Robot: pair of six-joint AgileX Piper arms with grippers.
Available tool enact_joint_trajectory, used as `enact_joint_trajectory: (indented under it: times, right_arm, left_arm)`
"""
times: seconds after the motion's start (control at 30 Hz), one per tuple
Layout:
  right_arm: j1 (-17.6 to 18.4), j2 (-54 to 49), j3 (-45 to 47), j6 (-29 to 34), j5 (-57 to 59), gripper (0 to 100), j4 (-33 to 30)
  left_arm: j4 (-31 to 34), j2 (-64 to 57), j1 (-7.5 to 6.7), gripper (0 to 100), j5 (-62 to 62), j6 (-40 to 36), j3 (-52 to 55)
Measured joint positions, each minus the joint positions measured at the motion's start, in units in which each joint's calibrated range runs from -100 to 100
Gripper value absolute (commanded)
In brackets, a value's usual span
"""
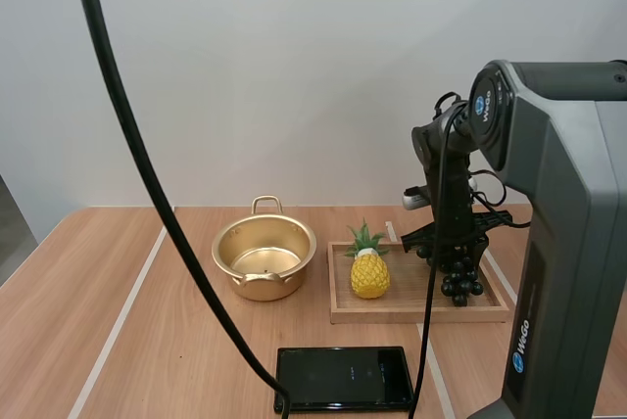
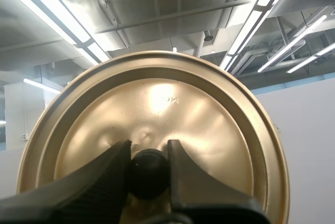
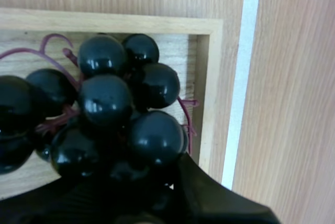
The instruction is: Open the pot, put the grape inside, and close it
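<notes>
- Grapes [image 3: 104, 103] are between the right gripper's [image 1: 456, 260] closing fingers [image 3: 209, 198], at the right end of the wooden tray [image 1: 421, 313];
- pot [image 1: 265, 257] stands open on the tabletop [image 1: 118, 341], well to their left, past the toy pineapple [image 1: 369, 272]; the carry should run leftward;
- left gripper [image 2: 149, 153] clamps the knob [image 2: 149, 174] of the lid [image 2: 157, 103], off the pot.

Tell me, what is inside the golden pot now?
Nothing visible: the pot shows only its bare shiny bottom. The near inner wall is hidden by the rim. The lid is in the left hand, the grapes still in the tray.
</notes>
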Motion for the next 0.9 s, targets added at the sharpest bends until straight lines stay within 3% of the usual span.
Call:
enact_joint_trajectory:
  times: [0.5,0.9]
  right_arm:
    - [0.0,-13.56,-0.15,-0.09,-3.54,0,2.33]
    - [0.0,-28.32,-9.64,-0.18,-1.1,0,2.42]
  left_arm:
    - [0.0,0.0,0.0,0,3.51,0.0,0.0]
    - [0.1,0.0,0.0,0,2.66,0.0,0.0]
